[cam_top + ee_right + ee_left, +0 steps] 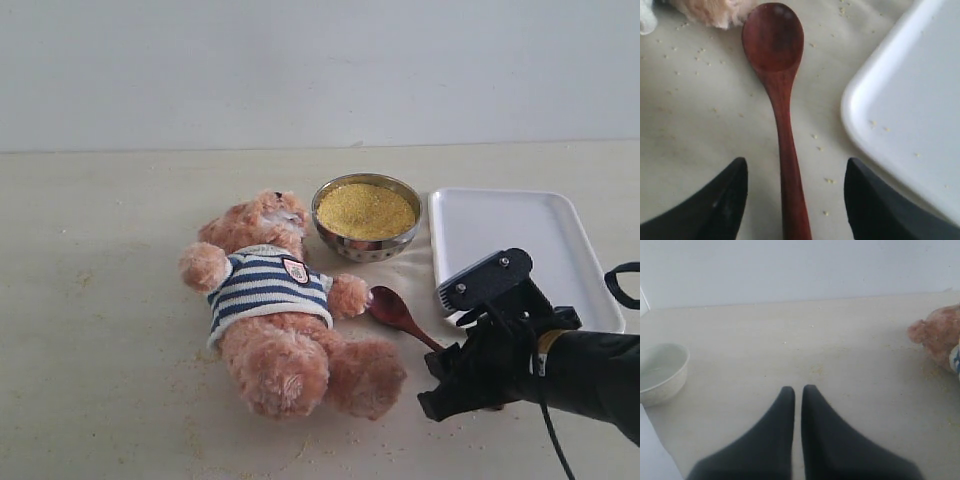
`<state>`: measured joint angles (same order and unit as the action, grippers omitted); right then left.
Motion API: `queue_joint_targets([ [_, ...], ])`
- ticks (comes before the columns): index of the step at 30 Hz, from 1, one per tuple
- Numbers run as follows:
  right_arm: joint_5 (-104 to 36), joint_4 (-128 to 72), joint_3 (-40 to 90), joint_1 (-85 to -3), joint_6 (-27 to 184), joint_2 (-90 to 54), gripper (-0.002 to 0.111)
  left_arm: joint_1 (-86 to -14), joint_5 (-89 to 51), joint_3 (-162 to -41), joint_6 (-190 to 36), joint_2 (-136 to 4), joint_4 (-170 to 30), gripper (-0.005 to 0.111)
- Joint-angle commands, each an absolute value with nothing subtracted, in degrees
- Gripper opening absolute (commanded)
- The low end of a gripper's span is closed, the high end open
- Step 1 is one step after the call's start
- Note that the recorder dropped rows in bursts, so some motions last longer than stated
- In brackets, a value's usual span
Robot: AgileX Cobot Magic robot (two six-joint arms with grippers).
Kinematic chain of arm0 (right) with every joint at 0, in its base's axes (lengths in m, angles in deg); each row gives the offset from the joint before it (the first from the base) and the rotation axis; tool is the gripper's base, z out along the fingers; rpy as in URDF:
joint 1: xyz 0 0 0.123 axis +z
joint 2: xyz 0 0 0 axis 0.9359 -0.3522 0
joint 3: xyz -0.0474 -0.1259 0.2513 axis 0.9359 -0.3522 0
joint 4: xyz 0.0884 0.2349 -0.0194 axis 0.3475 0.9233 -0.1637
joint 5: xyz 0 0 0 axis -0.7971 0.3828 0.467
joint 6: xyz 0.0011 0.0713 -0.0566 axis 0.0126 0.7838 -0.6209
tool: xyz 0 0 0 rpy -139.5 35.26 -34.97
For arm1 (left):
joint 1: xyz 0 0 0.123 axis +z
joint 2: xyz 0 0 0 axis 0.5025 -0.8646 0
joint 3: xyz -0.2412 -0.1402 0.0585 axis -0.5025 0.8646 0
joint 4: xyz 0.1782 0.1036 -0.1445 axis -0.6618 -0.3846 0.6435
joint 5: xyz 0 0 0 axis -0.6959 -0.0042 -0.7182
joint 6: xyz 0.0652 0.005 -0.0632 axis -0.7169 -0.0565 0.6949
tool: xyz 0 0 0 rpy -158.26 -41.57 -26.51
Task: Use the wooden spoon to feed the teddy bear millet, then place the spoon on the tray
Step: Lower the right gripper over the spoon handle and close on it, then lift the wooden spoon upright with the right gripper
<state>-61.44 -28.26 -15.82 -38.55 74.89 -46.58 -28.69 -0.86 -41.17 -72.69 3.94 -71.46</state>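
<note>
- Left fingers (782, 415): pressed together, holding nothing, over bare worktop (840, 340). A pale empty bowl (670, 375) sits to one side. Well apart from the spoon.
- Teddy bear (270, 300): on its back, head far, feet near, left of centre.
- Millet (365, 210): heaped in the metal bowl (366, 250), just far-right of the bear's head.
- Wooden spoon (782, 115): flat on the worktop, scoop end just beside the bear's paw (348, 296), handle running near-right. Empty.
- Right fingers (725, 200): spread wide, one each side of the handle, neither touching it. Long axis passes midway between them; this arm is plainly the nearer.
- Tray (520, 240): empty, its rounded corner close on the spoon's right. Room is tightest there and at the paw; straight up looks free.
</note>
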Motion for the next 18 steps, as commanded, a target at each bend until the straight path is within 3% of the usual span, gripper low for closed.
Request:
queue_joint_targets([
  [1,-55.15,-28.26,-11.96,-38.84,73.78,-46.60,0.056,-28.53,-1.63,-41.00,-72.83,4.05,-71.02,0.005],
  [14,-42.97,-30.53,-10.17,-42.40,73.69,-46.60,0.056,-28.53,-1.63,-41.00,-72.83,4.05,-71.02,0.005],
  [16,-41.01,-31.54,-10.17,-42.40,73.69,-46.60,0.049,-28.53,-1.63,-41.00,-72.83,4.05,-71.02,0.005],
  [18,-40.03,-31.54,-10.17,-42.40,73.69,-46.60,0.032,-28.53,-1.63,-41.00,-72.83,4.05,-71.02,0.005],
])
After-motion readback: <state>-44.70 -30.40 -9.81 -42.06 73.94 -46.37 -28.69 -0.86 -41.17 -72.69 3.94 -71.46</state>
